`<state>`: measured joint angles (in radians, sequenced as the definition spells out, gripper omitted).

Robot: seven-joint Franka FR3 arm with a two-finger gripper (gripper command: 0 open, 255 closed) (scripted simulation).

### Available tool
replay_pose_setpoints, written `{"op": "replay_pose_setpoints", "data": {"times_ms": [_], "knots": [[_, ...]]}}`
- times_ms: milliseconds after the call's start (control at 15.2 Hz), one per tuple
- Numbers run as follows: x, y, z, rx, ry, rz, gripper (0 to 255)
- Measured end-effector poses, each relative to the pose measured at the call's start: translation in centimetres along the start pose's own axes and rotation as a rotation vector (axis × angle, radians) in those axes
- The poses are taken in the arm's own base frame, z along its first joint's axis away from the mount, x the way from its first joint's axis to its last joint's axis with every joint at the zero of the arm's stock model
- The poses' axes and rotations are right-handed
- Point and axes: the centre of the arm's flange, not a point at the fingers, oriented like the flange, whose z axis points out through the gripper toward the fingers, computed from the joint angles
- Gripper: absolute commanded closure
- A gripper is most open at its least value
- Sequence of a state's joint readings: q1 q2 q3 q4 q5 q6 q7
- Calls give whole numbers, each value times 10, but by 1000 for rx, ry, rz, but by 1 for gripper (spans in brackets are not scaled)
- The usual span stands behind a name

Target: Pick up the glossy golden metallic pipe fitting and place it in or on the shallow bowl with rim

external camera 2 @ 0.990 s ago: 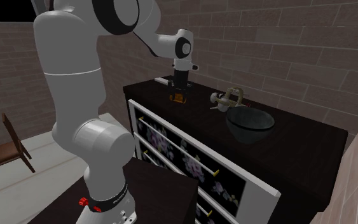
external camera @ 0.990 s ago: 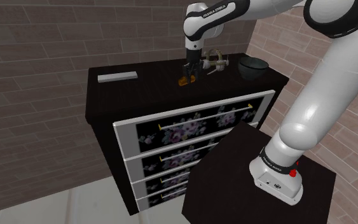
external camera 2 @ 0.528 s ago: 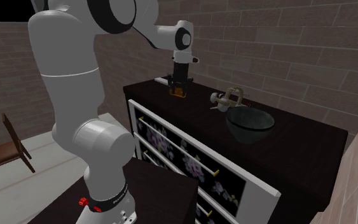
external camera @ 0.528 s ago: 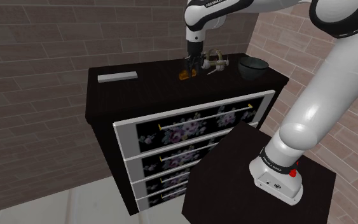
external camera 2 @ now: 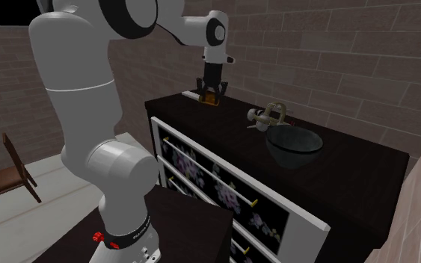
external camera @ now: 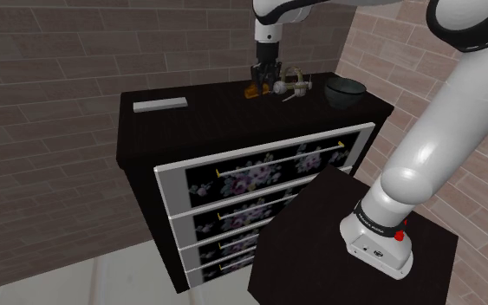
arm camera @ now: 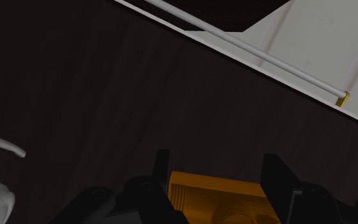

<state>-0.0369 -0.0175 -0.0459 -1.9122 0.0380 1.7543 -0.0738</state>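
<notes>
While the black hand (external camera: 262,85) pinches the orange-gold pipe fitting (external camera: 252,92) between its two fingers, the piece hangs just above the dark dresser (external camera: 198,108) top, about midway between its front and rear edges. In the shoulder view, a pale tap-like object (external camera: 294,85) sits close to the hand at three o'clock. The dark bowl (external camera: 344,94) stands farther along the same way, well apart from the fitting. A flat grey bar (external camera: 159,105) lies at nine o'clock. In the wrist view, both fingers press against the fitting's sides.
</notes>
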Motion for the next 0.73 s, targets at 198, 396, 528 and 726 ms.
{"op": "replay_pose_setpoints", "data": {"times_ms": [198, 396, 528, 726], "knots": [[-2, -1, -17, 0, 0, 0, 255], [-4, -2, -32, 0, 0, 0, 255], [-5, -3, -42, 0, 0, 0, 255], [-7, -4, -57, 0, 0, 0, 255]]}}
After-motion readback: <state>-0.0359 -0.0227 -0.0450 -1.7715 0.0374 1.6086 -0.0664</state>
